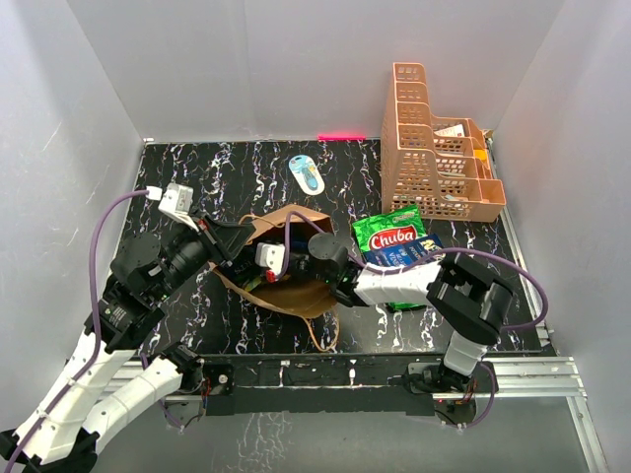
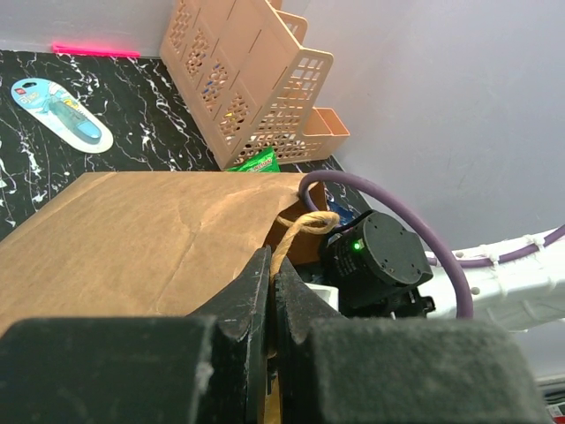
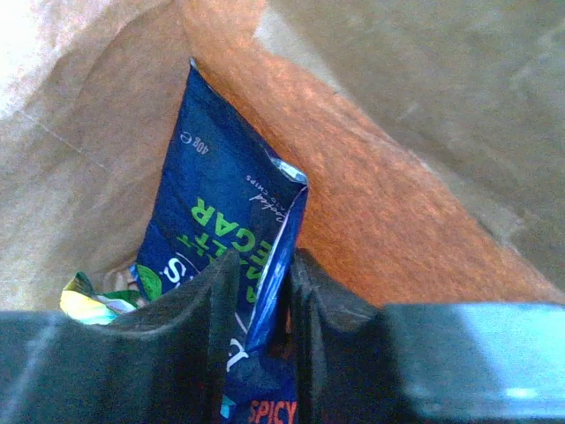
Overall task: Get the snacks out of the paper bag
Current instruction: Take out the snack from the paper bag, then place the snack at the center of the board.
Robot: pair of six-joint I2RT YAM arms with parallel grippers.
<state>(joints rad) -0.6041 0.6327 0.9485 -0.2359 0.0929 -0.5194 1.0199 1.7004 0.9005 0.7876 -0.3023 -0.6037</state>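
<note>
Your right fingers [image 3: 194,305], deep inside the brown kraft paper bag [image 3: 397,203], are closed on the near end of the dark blue glossy snack packet [image 3: 221,177]. Draw it straight out through the mouth, slowly, so it doesn't slip. Your left fingers [image 2: 243,300] are clamped shut on the bag's twisted handle; hold that steady.

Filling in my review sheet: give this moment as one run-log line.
left tool: shut on paper bag handle | right tool: inside bag, shut on blue chip packet | outside bag: green Chuba bag
</note>
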